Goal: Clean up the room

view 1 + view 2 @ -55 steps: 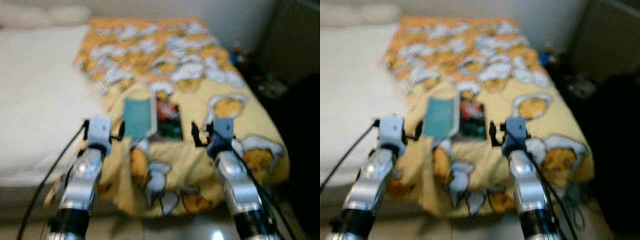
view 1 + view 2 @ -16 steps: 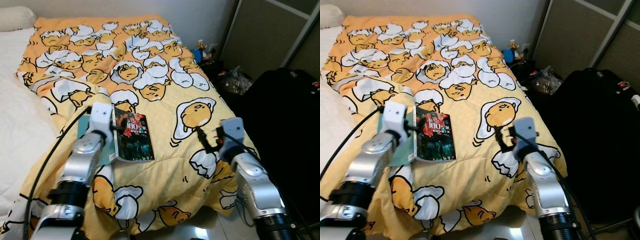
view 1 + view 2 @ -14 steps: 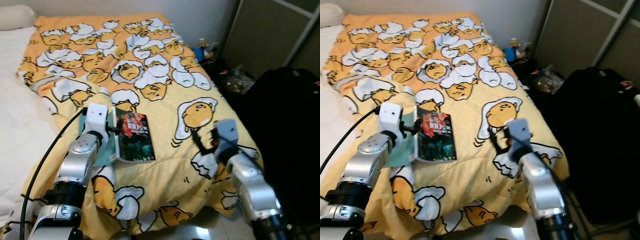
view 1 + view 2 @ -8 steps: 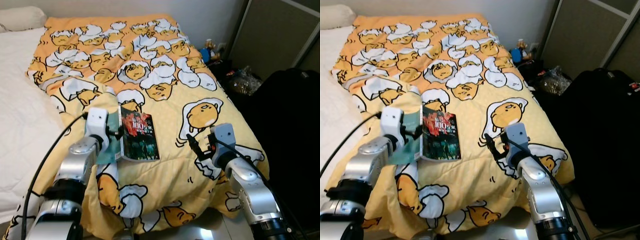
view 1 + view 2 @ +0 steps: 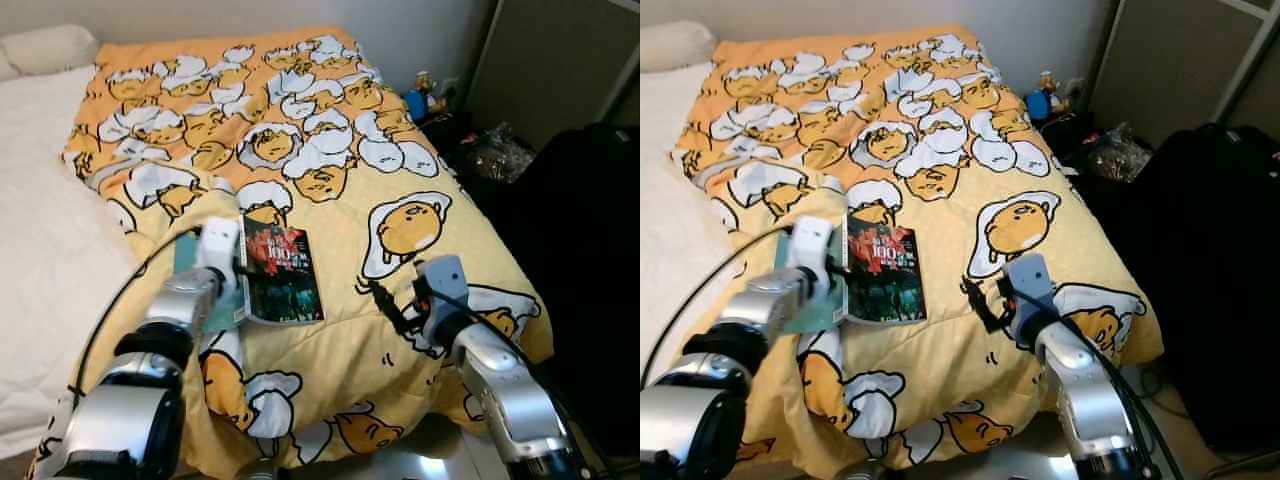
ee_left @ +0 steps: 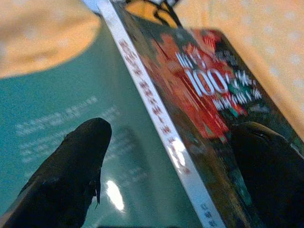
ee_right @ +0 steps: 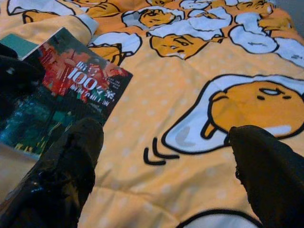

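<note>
head eyes: high, looking down | wrists: close, low | shared: book (image 5: 283, 272) on blanket (image 5: 420, 180)

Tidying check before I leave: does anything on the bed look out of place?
Yes: a book lies on the egg-print blanket, spine up and askew. The left gripper has its fingers open astride the spine.

Head views evenly lit and sharp on the bed (image 5: 330, 150), dim beyond its far-right edge; left wrist view soft, with white glare on the book (image 6: 142, 142) cover.
</note>
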Motion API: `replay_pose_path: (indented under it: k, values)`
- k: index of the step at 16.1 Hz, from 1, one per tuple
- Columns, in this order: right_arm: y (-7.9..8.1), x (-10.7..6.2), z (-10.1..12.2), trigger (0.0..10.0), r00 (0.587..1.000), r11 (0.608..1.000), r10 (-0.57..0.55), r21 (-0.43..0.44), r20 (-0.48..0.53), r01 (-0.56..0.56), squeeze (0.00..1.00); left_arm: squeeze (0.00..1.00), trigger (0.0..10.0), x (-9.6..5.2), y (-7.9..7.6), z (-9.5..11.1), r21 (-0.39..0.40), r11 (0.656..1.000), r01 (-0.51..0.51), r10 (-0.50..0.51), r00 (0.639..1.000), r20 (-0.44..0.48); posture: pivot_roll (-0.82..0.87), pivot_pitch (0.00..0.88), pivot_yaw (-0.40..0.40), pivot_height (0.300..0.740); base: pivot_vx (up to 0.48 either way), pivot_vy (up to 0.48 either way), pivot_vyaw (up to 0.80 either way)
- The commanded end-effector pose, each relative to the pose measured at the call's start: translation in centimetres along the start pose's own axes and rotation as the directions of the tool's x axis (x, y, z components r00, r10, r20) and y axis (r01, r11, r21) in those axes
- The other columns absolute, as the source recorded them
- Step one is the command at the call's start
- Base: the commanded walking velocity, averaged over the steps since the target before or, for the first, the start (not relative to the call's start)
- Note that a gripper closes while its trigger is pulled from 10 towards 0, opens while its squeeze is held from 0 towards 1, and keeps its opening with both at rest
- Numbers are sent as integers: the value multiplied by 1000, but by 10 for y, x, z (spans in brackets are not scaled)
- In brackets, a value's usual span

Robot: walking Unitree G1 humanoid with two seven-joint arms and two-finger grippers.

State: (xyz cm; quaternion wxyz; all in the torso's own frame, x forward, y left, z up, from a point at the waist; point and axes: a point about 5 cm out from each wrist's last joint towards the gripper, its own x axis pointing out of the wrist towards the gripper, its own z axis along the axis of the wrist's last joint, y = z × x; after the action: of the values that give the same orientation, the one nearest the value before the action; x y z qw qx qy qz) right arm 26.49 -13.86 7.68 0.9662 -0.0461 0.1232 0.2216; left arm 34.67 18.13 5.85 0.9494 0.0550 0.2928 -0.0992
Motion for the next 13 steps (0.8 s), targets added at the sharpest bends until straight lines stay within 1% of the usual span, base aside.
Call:
replay_pose_path:
  k: [1,2,3,4,5,6,7,8,10,11,13]
  values:
    - [3,-3,3,10000,1000,999,31,9,5,-31,0,0,10000,1,2,-1,13,999,-29,30,999,-25,-23,0,110,740,0,0,0]
    - [5,-6,3,10000,999,999,54,5,2,-54,0,0,7882,2,0,-2,-18,1000,-21,21,999,-30,-27,0,115,740,0,0,0]
    - [6,-9,2,10000,998,998,65,2,-1,-65,0,0,3020,3,-3,-3,-61,998,-4,2,999,-36,-27,0,115,740,0,0,0]
    - [7,-10,1,10000,997,997,75,-3,-10,-75,0,0,902,3,-4,-6,-91,996,-3,-2,999,-53,-32,0,121,740,0,0,0]
    - [8,-11,0,10000,996,996,87,-12,-17,-87,0,0,0,3,-3,-9,-107,994,-13,5,997,-72,-37,0,126,740,0,0,0]
    - [9,-12,0,10000,995,996,94,-11,-21,-94,0,0,0,3,-3,-11,-117,993,-25,15,996,-83,-39,0,128,740,0,0,0]
    - [12,-14,-1,10000,990,991,134,-14,-35,-135,0,0,0,4,-2,-13,-149,988,-41,27,995,-92,-40,0,129,740,0,0,0]
    - [13,-15,-1,10000,987,988,153,-17,-41,-154,0,0,0,4,-3,-13,-173,984,-34,20,996,-85,-40,0,129,740,0,0,0]
    - [17,-17,-2,10000,974,976,215,-26,-67,-217,0,0,0,5,-7,-13,-246,969,-7,-8,998,-62,-34,0,119,740,0,0,0]
    - [18,-17,-2,10000,967,969,244,-30,-76,-247,0,0,0,5,-10,-17,-219,976,-3,-15,997,-81,-35,0,117,740,0,0,0]
    - [19,-17,-1,10000,959,961,271,-26,-80,-274,0,0,0,6,-12,-18,-213,977,-1,-18,996,-89,-34,0,118,740,0,0,0]
